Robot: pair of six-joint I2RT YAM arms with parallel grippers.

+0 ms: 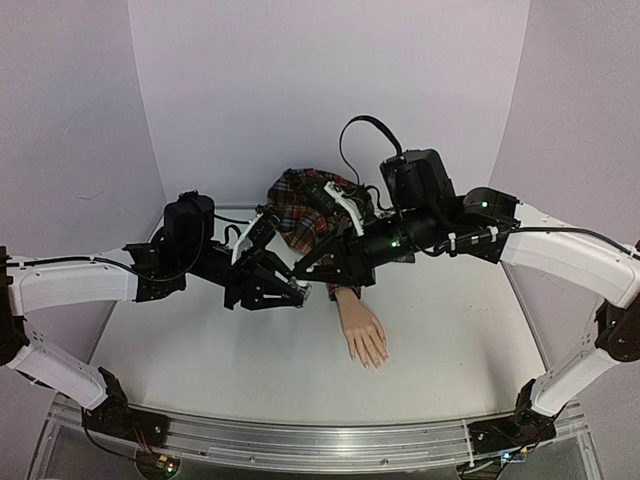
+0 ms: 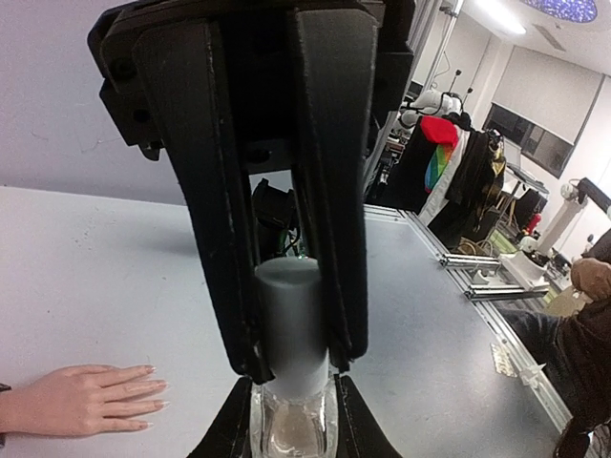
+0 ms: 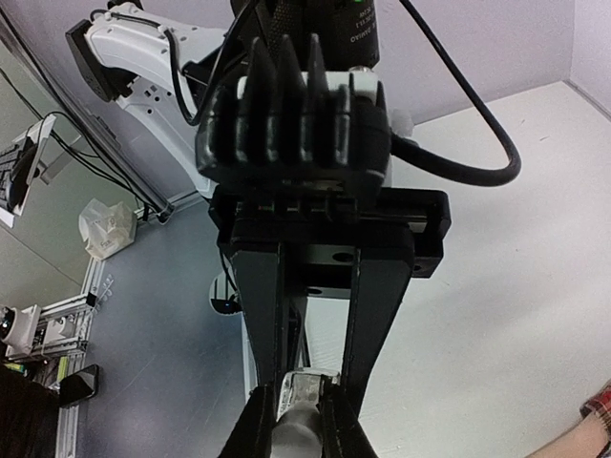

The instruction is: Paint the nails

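- The white table (image 1: pixel 200 370) carries the whole set-up. A pale curved backdrop stands behind it.
- The left arm (image 1: pixel 70 285) and the right arm (image 1: pixel 570 255) both reach inward. Their ends meet over the middle of the table, just in front of the sleeve.
- A red-blue plaid sleeve (image 1: pixel 295 200) lies bunched at the far centre, partly hidden by the right arm's wrist.
- The mannequin hand (image 1: pixel 362 335) extends from the sleeve toward the near edge. It lies flat on the table, back upward, fingers slightly spread.
- The left gripper (image 2: pixel 298 358) is closed narrow, its two black fingers clamped on either side of a grey cap.
- The right gripper (image 3: pixel 307 386) is likewise drawn in narrow. Its fingers press against the sides of the bottle body (seen best in the left wrist view, at the bottom edge).
- The glass bottle (image 2: pixel 291 429) is small and clear. It is held off the table between the two grippers, beside the mannequin hand's wrist.
- The grey cap (image 2: pixel 289 305) is cylindrical, matt, and seated on the bottle's neck.
- The nails (image 2: pixel 158 385) sit at the fingertips of the mannequin hand, resting on the table, near the grippers but apart from them. They appear pale, and whether any coating is on them cannot be told.
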